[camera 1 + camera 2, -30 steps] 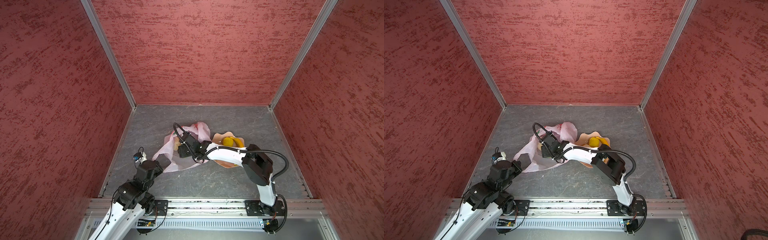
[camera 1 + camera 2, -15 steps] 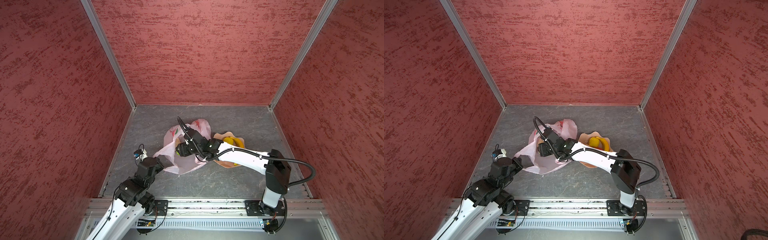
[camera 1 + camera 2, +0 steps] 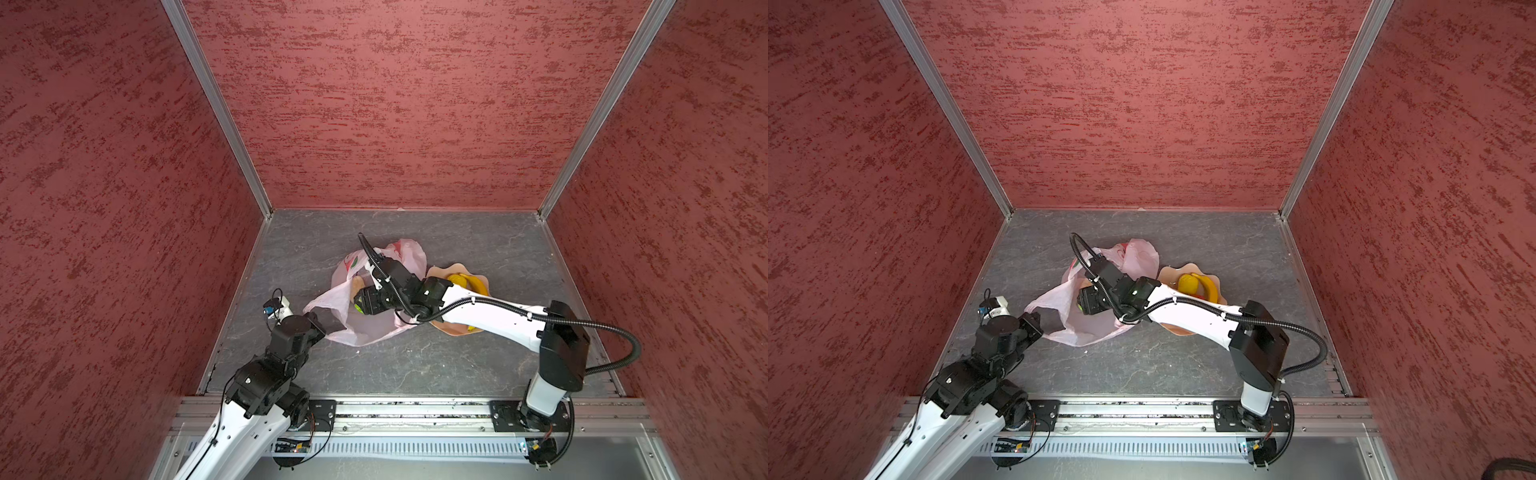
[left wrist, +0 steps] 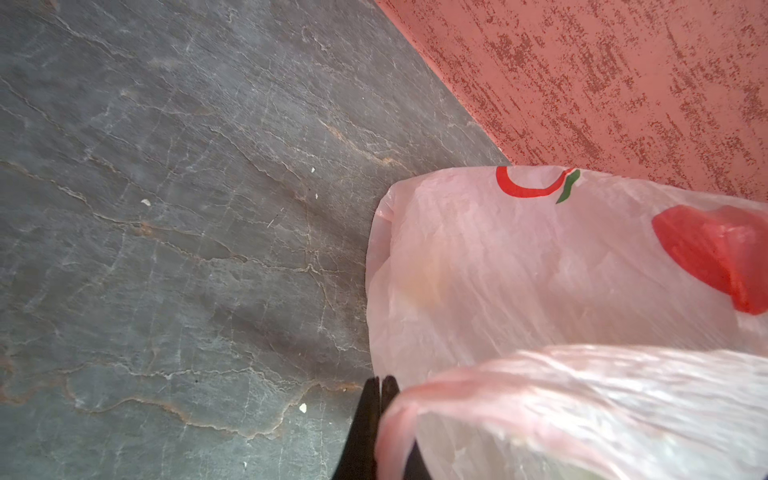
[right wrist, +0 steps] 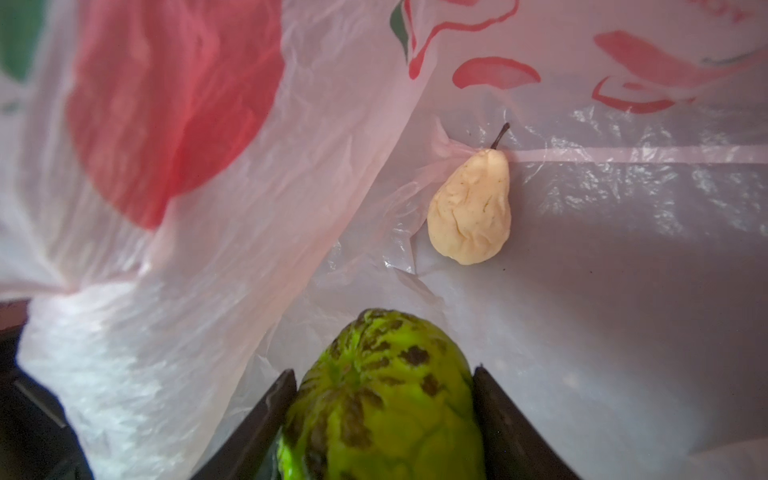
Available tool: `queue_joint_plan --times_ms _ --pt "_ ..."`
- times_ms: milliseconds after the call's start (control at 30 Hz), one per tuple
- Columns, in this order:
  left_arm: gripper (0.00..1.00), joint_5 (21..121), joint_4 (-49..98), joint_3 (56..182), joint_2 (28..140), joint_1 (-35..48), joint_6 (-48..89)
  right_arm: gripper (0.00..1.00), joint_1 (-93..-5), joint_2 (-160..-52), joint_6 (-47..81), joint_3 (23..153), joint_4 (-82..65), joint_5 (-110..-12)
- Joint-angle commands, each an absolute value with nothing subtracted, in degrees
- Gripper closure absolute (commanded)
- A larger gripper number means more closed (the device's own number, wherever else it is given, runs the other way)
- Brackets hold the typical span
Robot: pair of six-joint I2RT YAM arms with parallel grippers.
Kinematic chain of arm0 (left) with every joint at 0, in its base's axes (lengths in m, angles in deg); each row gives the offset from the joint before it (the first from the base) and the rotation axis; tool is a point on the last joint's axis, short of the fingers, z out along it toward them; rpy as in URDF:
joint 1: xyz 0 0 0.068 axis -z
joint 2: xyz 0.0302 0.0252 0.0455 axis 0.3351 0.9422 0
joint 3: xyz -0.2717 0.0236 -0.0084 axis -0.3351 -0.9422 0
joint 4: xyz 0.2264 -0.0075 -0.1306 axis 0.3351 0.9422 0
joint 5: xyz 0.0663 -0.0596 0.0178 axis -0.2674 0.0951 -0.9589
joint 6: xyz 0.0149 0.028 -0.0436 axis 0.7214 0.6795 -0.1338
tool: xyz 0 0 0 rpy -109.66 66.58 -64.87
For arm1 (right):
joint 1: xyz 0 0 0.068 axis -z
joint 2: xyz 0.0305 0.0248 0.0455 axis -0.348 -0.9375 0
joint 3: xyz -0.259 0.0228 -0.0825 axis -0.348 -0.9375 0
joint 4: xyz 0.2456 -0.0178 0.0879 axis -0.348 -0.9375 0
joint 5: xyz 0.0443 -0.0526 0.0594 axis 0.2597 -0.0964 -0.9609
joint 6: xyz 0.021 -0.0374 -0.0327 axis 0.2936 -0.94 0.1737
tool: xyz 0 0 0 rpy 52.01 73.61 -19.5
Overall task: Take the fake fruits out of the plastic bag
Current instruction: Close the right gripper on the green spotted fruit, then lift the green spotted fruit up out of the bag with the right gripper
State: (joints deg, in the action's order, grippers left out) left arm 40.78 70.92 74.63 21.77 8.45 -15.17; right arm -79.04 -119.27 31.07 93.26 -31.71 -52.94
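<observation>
Nearest to the base, the left gripper [image 3: 329,325] has its fingers [image 4: 379,395] pressed together on a thin edge of the bag [image 3: 368,332], and the film is drawn out toward it. The bag lies on the grey table [image 3: 415,365] with its mouth open, pale pink with red print. The right gripper [image 5: 384,374] reaches across into this mouth, and its jaws are clamped on both sides of a green fruit [image 5: 386,407] with dark spots; in both top views this fruit shows as a green patch [image 3: 358,308] at the tip of the gripper. Deeper in the bag a beige pear [image 5: 469,210] lies alone on the film, apart from the gripper, with its stem pointing away. To the right, just beside the bag, stands a peach bowl [image 3: 1168,272], partly under the right arm. It holds a banana [image 3: 1211,289], a yellow fruit [image 3: 1187,283] touching it, and a small bit of a red fruit [image 3: 1200,296].
</observation>
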Motion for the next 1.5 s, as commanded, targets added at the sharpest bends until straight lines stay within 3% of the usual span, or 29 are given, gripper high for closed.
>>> queue_joint_plan --times_ms 0,333,867,1467 --pt "0.93 39.42 71.87 76.20 20.92 8.50 -14.27 0.53 -79.26 -119.74 29.52 93.64 -33.01 -54.12" --pt "0.93 38.65 71.59 77.57 21.01 8.44 -13.17 0.54 -79.38 -119.68 25.53 92.79 -37.99 -56.07" --pt "0.92 39.37 69.93 76.94 23.49 8.46 -13.43 0.54 -80.04 -112.26 20.26 91.45 -32.36 -53.86" --pt "0.93 39.86 72.02 75.39 21.49 8.45 -14.61 0.54 -78.62 -112.98 19.65 101.64 -24.63 -50.14"
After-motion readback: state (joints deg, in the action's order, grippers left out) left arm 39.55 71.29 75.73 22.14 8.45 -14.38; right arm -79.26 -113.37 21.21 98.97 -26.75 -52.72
